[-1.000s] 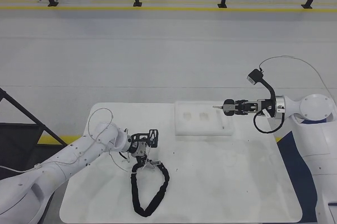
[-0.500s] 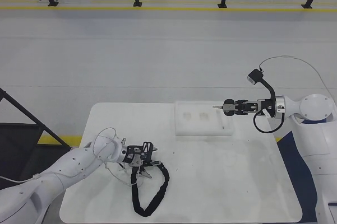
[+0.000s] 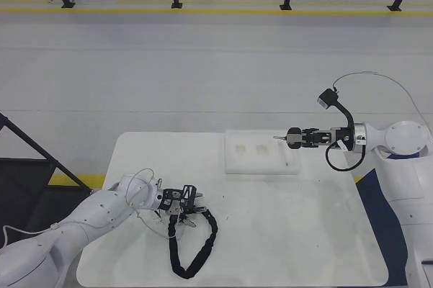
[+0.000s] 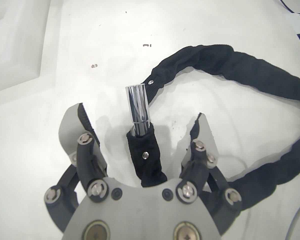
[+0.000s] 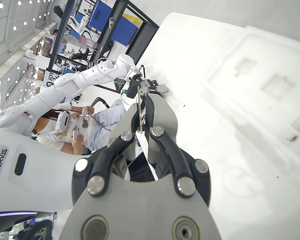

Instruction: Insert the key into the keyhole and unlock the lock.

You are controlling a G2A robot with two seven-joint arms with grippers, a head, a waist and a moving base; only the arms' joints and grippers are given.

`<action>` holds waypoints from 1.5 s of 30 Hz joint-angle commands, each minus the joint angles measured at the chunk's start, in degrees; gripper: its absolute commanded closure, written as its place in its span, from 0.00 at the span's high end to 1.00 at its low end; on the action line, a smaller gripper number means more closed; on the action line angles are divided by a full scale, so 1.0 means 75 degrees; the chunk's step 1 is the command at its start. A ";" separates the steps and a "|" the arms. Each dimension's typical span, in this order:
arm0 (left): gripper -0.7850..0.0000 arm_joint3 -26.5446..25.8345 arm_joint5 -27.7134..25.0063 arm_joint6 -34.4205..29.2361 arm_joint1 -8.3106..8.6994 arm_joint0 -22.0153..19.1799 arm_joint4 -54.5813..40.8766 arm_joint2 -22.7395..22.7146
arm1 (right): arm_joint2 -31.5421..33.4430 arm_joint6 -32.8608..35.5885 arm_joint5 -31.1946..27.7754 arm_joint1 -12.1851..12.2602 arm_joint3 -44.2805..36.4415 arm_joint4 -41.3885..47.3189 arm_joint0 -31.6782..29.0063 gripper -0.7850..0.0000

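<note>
Lock (image 4: 240, 66) is lying on the counter (image 4: 190, 26), its cylinder (image 4: 138, 108) pointing straight out between the fingers (image 4: 73, 123) of the wide-open left gripper (image 4: 138, 114); the right gripper (image 5: 143, 108), well apart, is pinching the key (image 3: 278, 137).

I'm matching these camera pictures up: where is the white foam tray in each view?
Top view: foam tray at the far edge of the table, under the right gripper.
Left wrist view: tray beyond the open left gripper.
Right wrist view: tray beside the right gripper, shut on the key.
Shared landmark: left gripper at the chain lock.
</note>
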 commanded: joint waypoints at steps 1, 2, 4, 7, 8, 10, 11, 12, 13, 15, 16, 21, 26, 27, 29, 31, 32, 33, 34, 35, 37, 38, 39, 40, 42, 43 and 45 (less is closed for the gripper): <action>0.36 0.0081 0.0017 -0.0012 -0.0041 0.0011 0.0045 -0.0029 | 0.0000 0.0000 0.0000 0.0000 0.0000 0.0000 0.0000 0.00; 0.31 0.0105 0.0024 -0.0038 -0.0062 0.0018 0.0053 -0.0044 | 0.0000 0.0000 0.0000 0.0000 0.0000 0.0000 0.0000 0.00; 0.18 0.0145 -0.0003 -0.0068 -0.0100 0.0026 0.0075 -0.0070 | 0.0000 0.0000 0.0000 0.0000 0.0000 0.0000 0.0000 0.00; 0.00 0.0198 -0.0063 -0.0069 -0.0146 0.0035 0.0112 -0.0110 | 0.0000 0.0000 0.0000 0.0000 0.0000 0.0000 0.0000 0.00; 0.00 0.0212 -0.0108 -0.0064 -0.0159 0.0037 0.0119 -0.0122 | 0.0000 0.0000 0.0000 0.0000 0.0000 0.0000 0.0000 0.00; 0.00 0.0229 -0.0210 -0.0052 -0.0181 0.0028 0.0137 -0.0149 | 0.0000 0.0000 0.0000 0.0000 0.0000 0.0000 0.0000 0.00; 0.00 0.0234 -0.0250 -0.0048 -0.0190 0.0019 0.0149 -0.0166 | 0.0000 0.0000 0.0000 0.0000 0.0000 0.0000 0.0000 0.00; 0.00 0.0236 -0.0293 -0.0048 -0.0197 0.0011 0.0152 -0.0185 | 0.0000 0.0000 0.0000 0.0000 0.0000 0.0000 0.0000 0.00; 0.00 0.0244 -0.0315 -0.0091 -0.0202 -0.0004 0.0152 -0.0215 | 0.0000 0.0000 0.0000 0.0000 0.0000 0.0000 0.0000 0.00; 0.00 0.0112 -0.0420 0.0002 -0.0199 -0.0028 0.0128 -0.0275 | 0.0000 0.0000 0.0000 0.0000 0.0000 0.0000 0.0000 0.00; 0.00 0.0053 -0.0476 0.0082 -0.0184 -0.0050 0.0153 -0.0304 | 0.0000 0.0000 0.0000 0.0000 0.0000 0.0000 0.0000 0.00; 0.00 -0.0405 -0.0334 0.0281 -0.0054 -0.0150 0.0274 -0.0561 | 0.0000 0.0000 0.0000 0.0000 0.0000 0.0000 0.0000 0.00; 0.00 -0.1099 -0.0385 0.0544 0.0174 -0.0168 0.0287 -0.0908 | 0.0000 0.0000 0.0000 0.0000 0.0000 0.0000 0.0000 0.00; 0.00 -0.1241 -0.0440 0.0596 0.0218 -0.0175 0.0264 -0.0984 | 0.0000 0.0000 0.0000 0.0000 0.0000 0.0000 0.0000 0.00; 0.00 -0.1471 -0.0426 0.0558 0.0294 -0.0191 0.0245 -0.1148 | 0.0000 0.0000 0.0000 0.0000 0.0000 0.0000 0.0000 0.00; 0.00 -0.1836 -0.0413 0.0484 0.0336 -0.0154 0.0154 -0.1280 | 0.0000 0.0000 0.0000 0.0000 0.0000 0.0000 0.0000 0.00; 0.00 -0.1980 -0.0421 0.0474 0.0356 -0.0147 0.0124 -0.1344 | -0.0005 -0.0040 0.0007 0.0001 -0.0028 -0.0023 -0.0018 0.00; 0.00 -0.2166 -0.0353 0.0401 0.0367 -0.0152 0.0132 -0.1409 | -0.0030 -0.0028 0.0051 0.0014 -0.0223 -0.0109 -0.0081 0.00; 0.00 -0.2325 -0.0311 0.0330 0.0373 -0.0138 0.0107 -0.1463 | 0.0002 0.0073 0.0151 0.0039 -0.0397 -0.0067 -0.0147 0.00; 0.00 -0.2459 -0.0300 0.0267 0.0374 -0.0128 0.0063 -0.1513 | 0.0075 0.0182 0.0265 0.0072 -0.0540 -0.0011 -0.0211 0.00; 0.00 -0.2697 -0.0295 0.0119 0.0349 -0.0144 -0.0044 -0.1602 | 0.0218 0.0477 0.0489 0.0155 -0.0851 -0.0096 -0.0347 0.00; 0.00 -0.2791 -0.0304 0.0033 0.0322 -0.0166 -0.0115 -0.1636 | 0.0295 0.0609 0.0615 0.0202 -0.1010 -0.0209 -0.0424 0.00; 0.00 -0.2851 -0.0321 -0.0062 0.0289 -0.0190 -0.0189 -0.1661 | 0.0370 0.0698 0.0755 0.0248 -0.1174 -0.0355 -0.0504 0.00; 0.00 -0.2913 -0.0332 -0.0135 0.0249 -0.0220 -0.0274 -0.1683 | 0.0436 0.0778 0.0885 0.0291 -0.1364 -0.0503 -0.0595 0.00; 0.00 -0.3014 -0.0348 -0.0252 0.0156 -0.0294 -0.0430 -0.1711 | 0.0558 0.0921 0.1169 0.0368 -0.1735 -0.0673 -0.0822 0.00; 0.00 -0.3047 -0.0361 -0.0311 0.0104 -0.0341 -0.0497 -0.1717 | 0.0608 0.0941 0.1304 0.0405 -0.1926 -0.0765 -0.0941 0.00; 0.00 -0.3125 -0.0336 -0.0443 -0.0008 -0.0448 -0.0576 -0.1717 | 0.0672 0.0941 0.1583 0.0478 -0.2310 -0.0875 -0.1196 0.00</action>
